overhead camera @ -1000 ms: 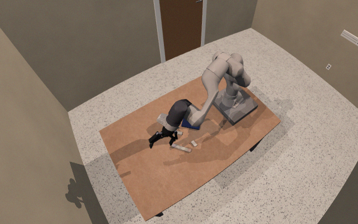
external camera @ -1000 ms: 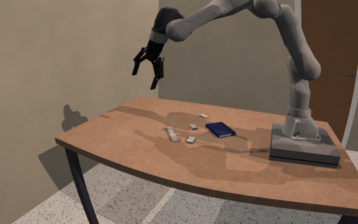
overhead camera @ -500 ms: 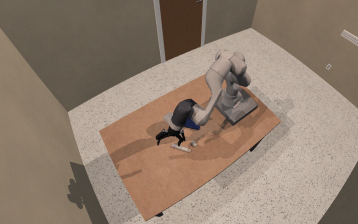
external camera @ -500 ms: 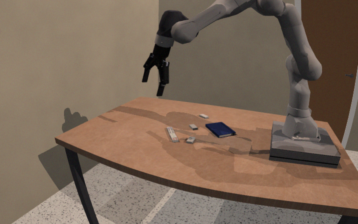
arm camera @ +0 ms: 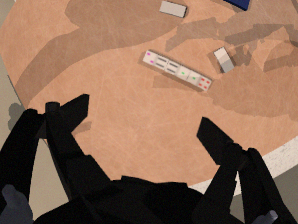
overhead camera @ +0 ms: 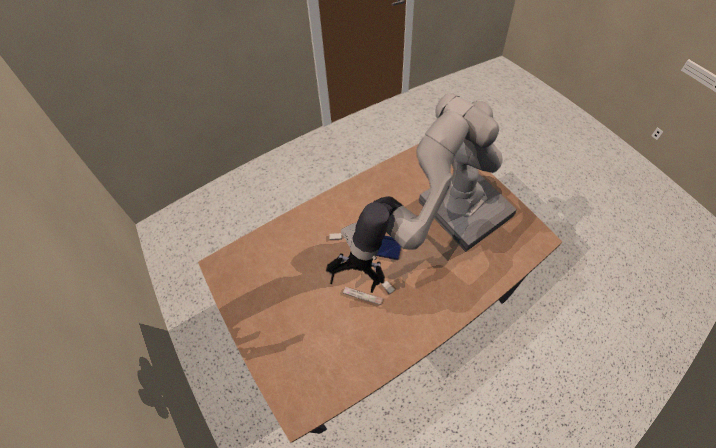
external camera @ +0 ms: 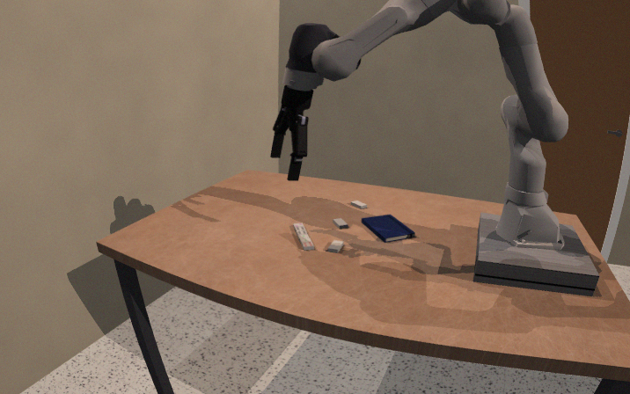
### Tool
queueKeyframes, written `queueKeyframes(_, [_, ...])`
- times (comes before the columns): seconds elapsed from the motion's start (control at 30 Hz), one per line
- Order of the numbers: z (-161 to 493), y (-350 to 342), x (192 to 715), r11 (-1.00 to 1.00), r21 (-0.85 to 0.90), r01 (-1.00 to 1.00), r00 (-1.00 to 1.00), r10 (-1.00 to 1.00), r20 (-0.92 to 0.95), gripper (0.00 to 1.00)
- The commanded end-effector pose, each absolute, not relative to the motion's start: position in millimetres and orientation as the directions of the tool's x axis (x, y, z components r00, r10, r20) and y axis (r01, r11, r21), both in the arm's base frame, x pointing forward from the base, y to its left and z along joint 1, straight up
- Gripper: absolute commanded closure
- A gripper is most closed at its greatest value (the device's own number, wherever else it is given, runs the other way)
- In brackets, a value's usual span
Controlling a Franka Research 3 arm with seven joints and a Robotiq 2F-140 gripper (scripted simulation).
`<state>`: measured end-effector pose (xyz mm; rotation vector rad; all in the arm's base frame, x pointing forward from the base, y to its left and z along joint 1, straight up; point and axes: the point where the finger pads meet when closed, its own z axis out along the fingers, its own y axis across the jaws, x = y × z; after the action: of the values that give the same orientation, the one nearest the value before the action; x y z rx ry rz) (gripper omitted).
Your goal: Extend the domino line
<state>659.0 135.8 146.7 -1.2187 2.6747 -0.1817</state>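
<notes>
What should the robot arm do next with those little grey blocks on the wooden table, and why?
Probably lower the open black gripper toward the nearest small grey face-down domino, beside the end of the pale face-up line of dominoes. The jaws are spread wide, hold nothing and hang well above the brown wooden table; all three grey dominoes lie unturned.
</notes>
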Motion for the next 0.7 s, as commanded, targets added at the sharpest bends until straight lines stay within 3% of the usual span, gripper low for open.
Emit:
queueKeyframes(0.0, [146,136,654,0.745,-0.178,-0.643,-0.732,-0.666,-0.141,0.00])
queueKeyframes(0.07, [132,139,623,0.828,-0.126,-0.547,-0.818,-0.560,-0.129,0.00])
queueKeyframes(0.33, [132,139,623,0.828,-0.126,-0.547,-0.818,-0.560,-0.129,0.00])
queueKeyframes(0.37, [120,141,594,0.892,-0.082,-0.445,-0.886,-0.452,-0.107,0.00])
queueKeyframes(0.6, [120,141,594,0.892,-0.082,-0.445,-0.886,-0.452,-0.107,0.00])
queueKeyframes(0.67, [110,143,567,0.937,-0.050,-0.346,-0.934,-0.349,-0.080,0.00])
